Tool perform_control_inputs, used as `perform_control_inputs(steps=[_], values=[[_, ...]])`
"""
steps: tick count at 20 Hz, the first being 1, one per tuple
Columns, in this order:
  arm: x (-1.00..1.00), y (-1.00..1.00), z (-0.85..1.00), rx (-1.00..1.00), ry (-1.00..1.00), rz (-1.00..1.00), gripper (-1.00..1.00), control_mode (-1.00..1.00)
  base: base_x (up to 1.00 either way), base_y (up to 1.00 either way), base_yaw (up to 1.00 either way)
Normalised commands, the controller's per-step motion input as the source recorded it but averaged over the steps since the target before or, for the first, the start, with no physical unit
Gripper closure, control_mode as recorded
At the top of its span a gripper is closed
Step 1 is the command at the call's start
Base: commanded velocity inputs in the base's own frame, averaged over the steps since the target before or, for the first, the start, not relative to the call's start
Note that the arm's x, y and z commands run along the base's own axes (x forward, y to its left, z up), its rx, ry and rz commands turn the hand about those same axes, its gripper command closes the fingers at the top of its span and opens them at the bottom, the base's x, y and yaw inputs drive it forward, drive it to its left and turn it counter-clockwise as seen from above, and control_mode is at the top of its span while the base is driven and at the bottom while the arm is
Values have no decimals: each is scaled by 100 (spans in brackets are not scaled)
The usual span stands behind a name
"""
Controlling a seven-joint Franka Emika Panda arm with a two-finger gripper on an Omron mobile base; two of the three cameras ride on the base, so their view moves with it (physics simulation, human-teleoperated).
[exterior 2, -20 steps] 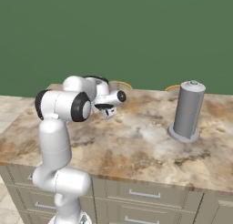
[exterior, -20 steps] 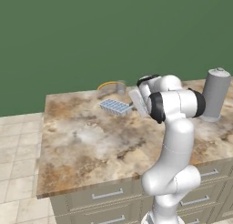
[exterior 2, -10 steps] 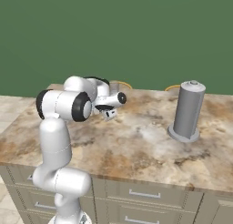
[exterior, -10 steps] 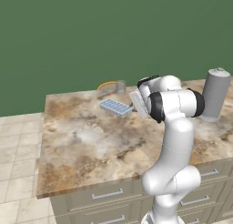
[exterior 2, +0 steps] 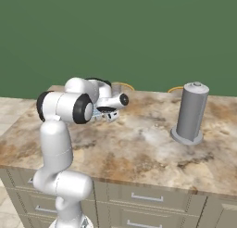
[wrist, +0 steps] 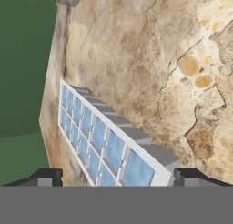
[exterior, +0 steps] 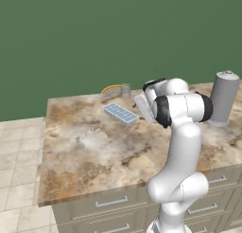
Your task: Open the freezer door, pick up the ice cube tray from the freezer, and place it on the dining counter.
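Nearest the hand camera, the gripper [wrist: 118, 177] has its two dark finger tips spread wide at either side of the view, clamped on nothing — the ice cube tray [wrist: 102, 141] lies between and just beyond them, flat on the stone. That spread reads as a release: the tray looks to rest on its own, so the placing step seems done or all but done. In the left base view the tray [exterior: 120, 113] sits on the dining counter [exterior: 90, 151], toward its back edge, just left of the wrist. Farther off stands a grey cylinder [exterior 2: 190, 113], well apart to the right. At the far edge shows a thin yellow-orange arc [exterior: 116, 89] — behind it, only green wall.
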Motion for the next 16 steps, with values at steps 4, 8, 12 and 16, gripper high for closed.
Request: perform_control_inputs(steps=[4, 8, 12, 16], values=[[0, -5, 8, -6, 0, 4, -100, -100, 0, 0, 0], [-2, -10, 2, -14, 0, 6, -100, -100, 0, 0, 0], [-17, -20, 5, -14, 0, 6, -100, -100, 0, 0, 0], [-30, -2, 36, -11, 0, 8, -100, -100, 0, 0, 0]])
